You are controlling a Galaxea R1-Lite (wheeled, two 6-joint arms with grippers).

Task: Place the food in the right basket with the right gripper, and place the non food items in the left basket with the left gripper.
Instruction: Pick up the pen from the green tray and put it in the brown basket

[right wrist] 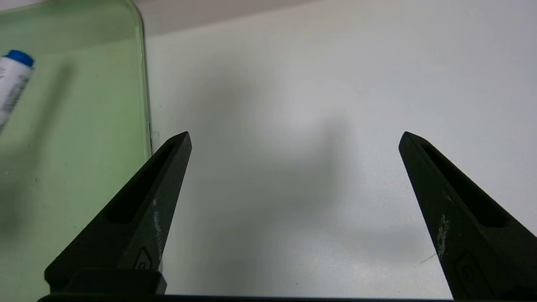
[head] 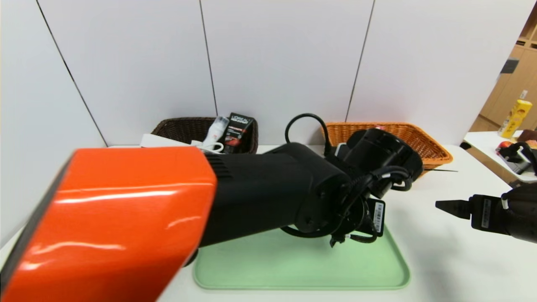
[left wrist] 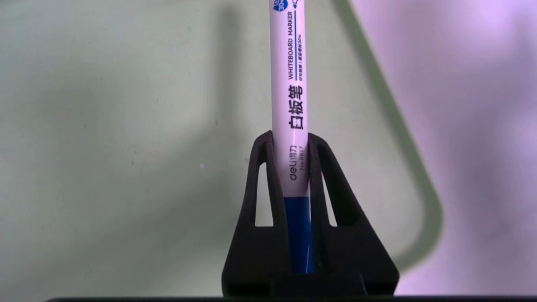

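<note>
My left gripper is shut on the white marker, with its blue cap deep between the fingers, and holds it over the green tray. In the head view the orange left arm reaches over the tray and hides the gripper and marker. The marker's far end shows in the right wrist view. My right gripper is open and empty above the white table, right of the tray. The dark brown left basket holds the power strip, the white bottle and the L'Oreal tube. The left wrist covers much of the orange-tan right basket; the cartons are hidden.
Both baskets stand at the table's back edge against a white panelled wall. A side table at the far right carries a yellow bottle and other small things. The tray's rim lies just beside my right gripper's finger.
</note>
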